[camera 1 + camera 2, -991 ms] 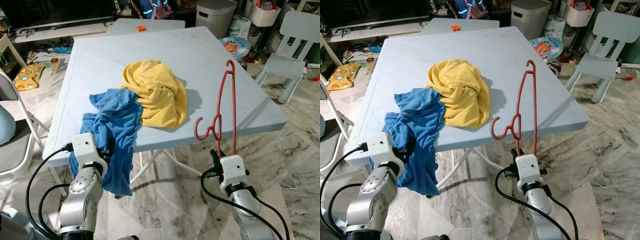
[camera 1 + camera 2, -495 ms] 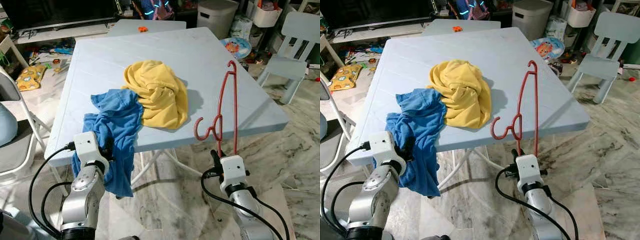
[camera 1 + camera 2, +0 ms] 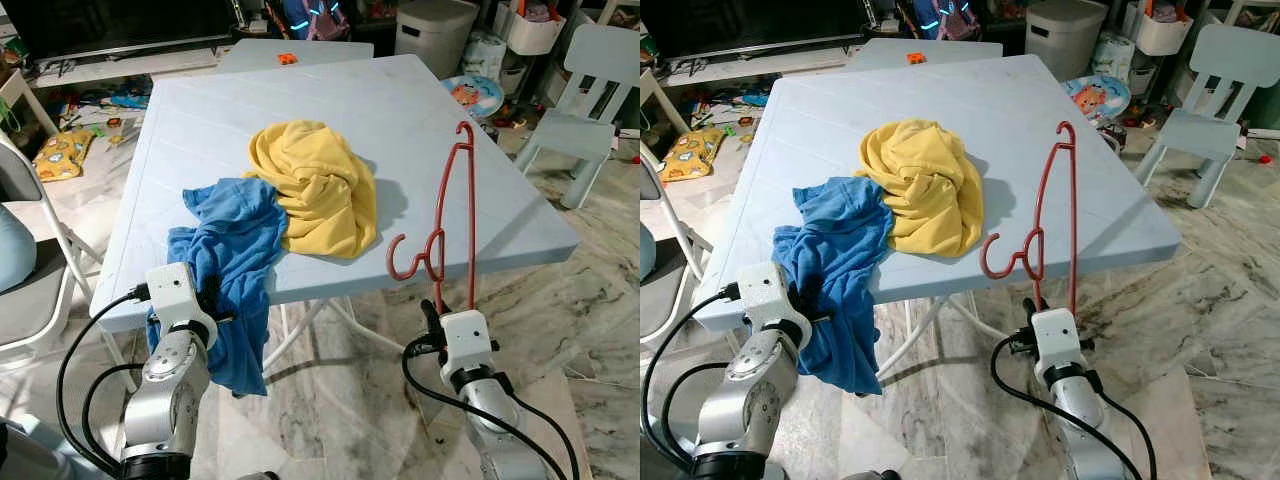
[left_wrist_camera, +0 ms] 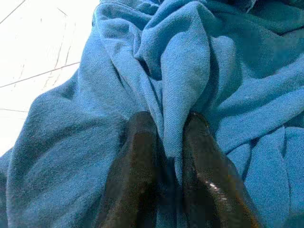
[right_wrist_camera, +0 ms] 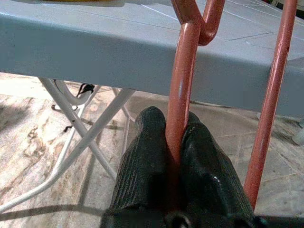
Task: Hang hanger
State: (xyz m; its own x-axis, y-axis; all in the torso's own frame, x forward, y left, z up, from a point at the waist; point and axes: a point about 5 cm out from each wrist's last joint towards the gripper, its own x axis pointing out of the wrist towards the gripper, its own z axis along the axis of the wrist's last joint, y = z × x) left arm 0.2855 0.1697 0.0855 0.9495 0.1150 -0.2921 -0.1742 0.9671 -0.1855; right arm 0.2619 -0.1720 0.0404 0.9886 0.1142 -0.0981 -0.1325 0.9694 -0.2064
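Right wrist view: right gripper pinches one bar of the red hanger between its two black fingers, pressed tight on the bar. A second bar of the same hanger runs alongside, free of the fingers.

Head views: red hanger stands roughly upright above the right gripper, just off the near right edge of the pale blue table, its hook curling toward the robot's left at about table-edge height. Whether it touches the table edge, cannot tell.

Left wrist view: left gripper pressed together on a fold of the blue cloth; the fabric bunches up between the two fingers.

Head views again: left gripper sits at the near left edge of the table, where the blue cloth hangs over the edge and down toward the floor. Yellow cloth lies crumpled mid-table, touching and partly overlapping the blue one on its right side.

Surroundings: small orange object on a second table beyond the far edge. Pale blue child's chair to the right, well apart. Grey lidded bin behind. Marble-patterned floor under everything.
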